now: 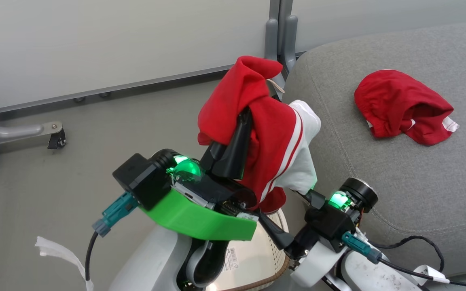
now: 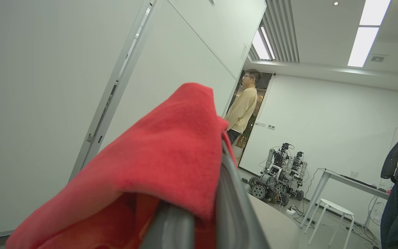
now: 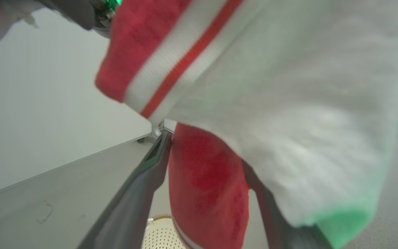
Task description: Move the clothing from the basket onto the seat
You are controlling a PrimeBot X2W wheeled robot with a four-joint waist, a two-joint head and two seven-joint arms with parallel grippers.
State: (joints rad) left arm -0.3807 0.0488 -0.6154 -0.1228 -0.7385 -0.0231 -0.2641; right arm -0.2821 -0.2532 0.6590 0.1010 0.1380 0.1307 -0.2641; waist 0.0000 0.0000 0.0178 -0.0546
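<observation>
- Two red garments with white trim are well apart. The smaller garment lies crumpled on the grey seat.
- The larger garment, with white stripes and a white panel, hangs in the air just beside the seat's rounded corner, above the basket.
- The left gripper has its dark fingers pinched together on the larger garment's upper folds. In the left wrist view, red cloth drapes over the closed fingers.
- The right gripper sits lower, its fingers spread wide. In the right wrist view, the garment's lower red end hangs between the fingers, unclamped.
- The basket's cream perforated wall and brown rim show low between the two arms.
- A person stands in a doorway in the left wrist view.
</observation>
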